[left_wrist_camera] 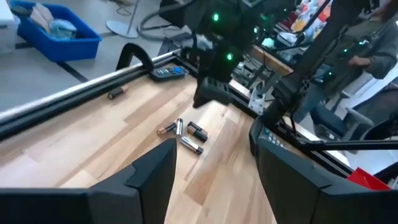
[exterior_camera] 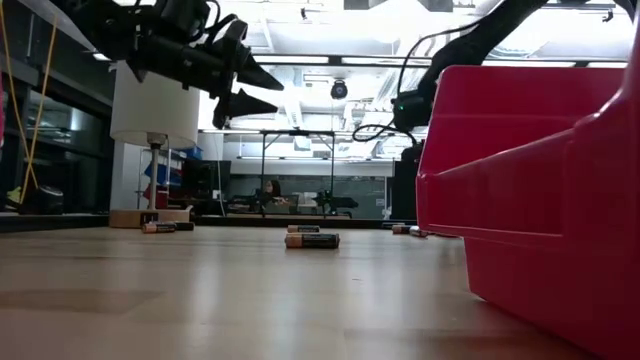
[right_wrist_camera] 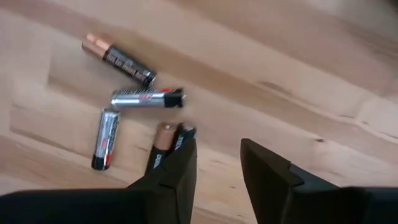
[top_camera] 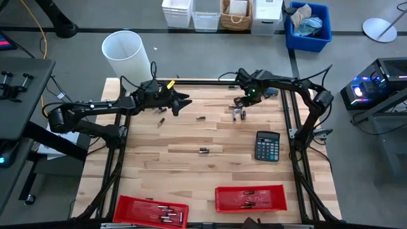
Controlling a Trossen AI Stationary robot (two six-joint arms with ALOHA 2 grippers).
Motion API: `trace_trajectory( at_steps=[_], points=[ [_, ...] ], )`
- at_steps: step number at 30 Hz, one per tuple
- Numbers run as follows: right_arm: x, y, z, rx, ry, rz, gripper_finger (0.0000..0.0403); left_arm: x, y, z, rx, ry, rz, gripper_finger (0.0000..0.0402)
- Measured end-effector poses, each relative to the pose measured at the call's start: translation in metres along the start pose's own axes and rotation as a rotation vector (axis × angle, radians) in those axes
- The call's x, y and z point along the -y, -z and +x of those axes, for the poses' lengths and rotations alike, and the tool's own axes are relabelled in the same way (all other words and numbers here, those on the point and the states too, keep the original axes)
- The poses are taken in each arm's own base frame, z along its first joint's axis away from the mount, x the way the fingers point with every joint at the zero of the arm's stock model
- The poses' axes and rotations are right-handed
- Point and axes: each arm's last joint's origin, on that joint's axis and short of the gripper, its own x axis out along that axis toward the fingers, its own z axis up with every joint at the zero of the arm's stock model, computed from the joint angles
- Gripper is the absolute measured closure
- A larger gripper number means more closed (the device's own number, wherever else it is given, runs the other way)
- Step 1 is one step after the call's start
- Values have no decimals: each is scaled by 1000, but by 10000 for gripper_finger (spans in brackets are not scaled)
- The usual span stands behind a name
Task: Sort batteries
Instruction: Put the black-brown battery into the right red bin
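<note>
Several small batteries lie flat on the wooden table. A cluster of them (right_wrist_camera: 134,93) (top_camera: 238,115) lies at the far right. My right gripper (right_wrist_camera: 217,165) (top_camera: 238,103) points down over that cluster and is open, nothing between its fingers. One finger (right_wrist_camera: 177,171) hides the end of a copper-topped battery (right_wrist_camera: 165,135). Single batteries lie at mid-table (top_camera: 204,151) (exterior_camera: 311,240), further back (top_camera: 201,117) and at the far left (top_camera: 161,121). My left gripper (top_camera: 182,102) (exterior_camera: 255,90) hangs open above the far left, pointing toward the cluster (left_wrist_camera: 183,134).
A black calculator (top_camera: 267,146) lies at the right. Two red trays (top_camera: 151,211) (top_camera: 250,198) holding a few batteries stand at the near edge; one fills the low view's right (exterior_camera: 540,200). A blue-and-black tool (left_wrist_camera: 168,73) lies by the far rail. A white bucket (top_camera: 124,54) stands beyond the far-left corner.
</note>
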Motion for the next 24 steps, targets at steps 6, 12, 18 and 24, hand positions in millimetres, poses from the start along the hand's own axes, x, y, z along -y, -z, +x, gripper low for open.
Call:
trace_trajectory(
  at_steps=[6,12,18,24],
  points=[
    [-8,16,26,-59,-15,-29,299,-4,-2,-1,28,-60,4,190],
    [-8,21,41,-37,-61,37,302,-6,-3,-1,38,-82,3,190],
    [-4,28,49,-43,-48,40,302,-6,-3,-1,37,-83,2,190],
    [-3,38,59,-45,-21,-33,329,-6,-3,-1,38,-86,3,190]
  ],
)
